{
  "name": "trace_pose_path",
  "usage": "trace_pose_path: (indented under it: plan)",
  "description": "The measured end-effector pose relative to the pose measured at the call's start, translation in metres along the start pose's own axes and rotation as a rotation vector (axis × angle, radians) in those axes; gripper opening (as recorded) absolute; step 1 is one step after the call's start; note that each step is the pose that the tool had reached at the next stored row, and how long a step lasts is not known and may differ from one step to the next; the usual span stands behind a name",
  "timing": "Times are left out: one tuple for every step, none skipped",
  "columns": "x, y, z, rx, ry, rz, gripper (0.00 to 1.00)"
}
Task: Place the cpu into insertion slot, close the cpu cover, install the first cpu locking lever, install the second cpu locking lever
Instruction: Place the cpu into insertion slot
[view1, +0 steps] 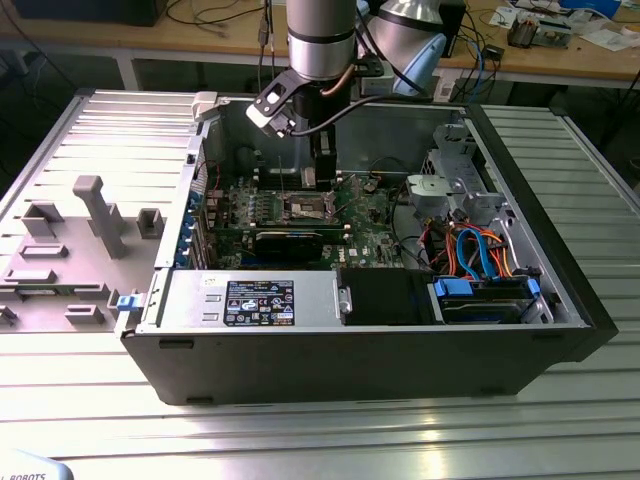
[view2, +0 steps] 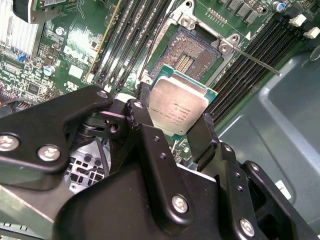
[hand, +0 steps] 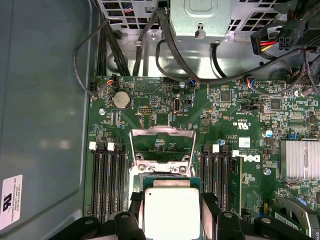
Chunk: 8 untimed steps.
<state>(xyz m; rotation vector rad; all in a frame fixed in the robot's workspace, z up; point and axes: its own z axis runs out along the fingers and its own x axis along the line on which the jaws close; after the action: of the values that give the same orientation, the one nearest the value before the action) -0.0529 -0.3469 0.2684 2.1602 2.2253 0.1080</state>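
Observation:
My gripper (view2: 172, 120) is shut on the cpu (view2: 179, 106), a flat square chip with a silvery top, held by two opposite edges between black fingers (view2: 141, 117). Just beyond the chip lies the open insertion slot (view2: 194, 50) with its bare contact field, and the cpu hangs above the slot's near edge. In the first wrist view the cpu (hand: 171, 212) sits between the fingers, and the cpu cover (hand: 162, 134) stands swung open behind the socket. A thin metal locking lever (view2: 257, 61) sticks out beside the slot. In the exterior view the gripper (view1: 318, 178) hovers over the socket (view1: 305, 207).
Black memory slots (hand: 107, 180) flank the socket on both sides. A finned heat sink (hand: 300, 160) and cable bundles (hand: 165, 45) lie near it. The open computer case (view1: 360, 345) has tall walls, a power supply (view1: 250, 300) and drive cables (view1: 480, 255).

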Motion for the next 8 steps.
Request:
trace_pose_path:
  plan:
    - [0.0,0.0,0.0,0.0,0.0001,0.0,0.54]
    - [0.0,-0.0001,0.0,0.0,0.0,0.0,0.54]
    - [0.0,-0.0001,0.0,-0.0001,0.0,0.0,0.54]
    - [0.0,-0.0001,0.0,0.0,0.0,0.0,0.54]
    - [0.0,-0.0001,0.0,0.0,0.0,0.0,0.54]
    - [-0.0001,-0.0002,0.0004,0.0,-0.0001,0.0,0.54]
    - [0.0,-0.0002,0.001,-0.0001,0.0001,0.0,0.54]
    - [0.0,-0.0006,0.0018,-0.0003,0.0,0.0,0.54]
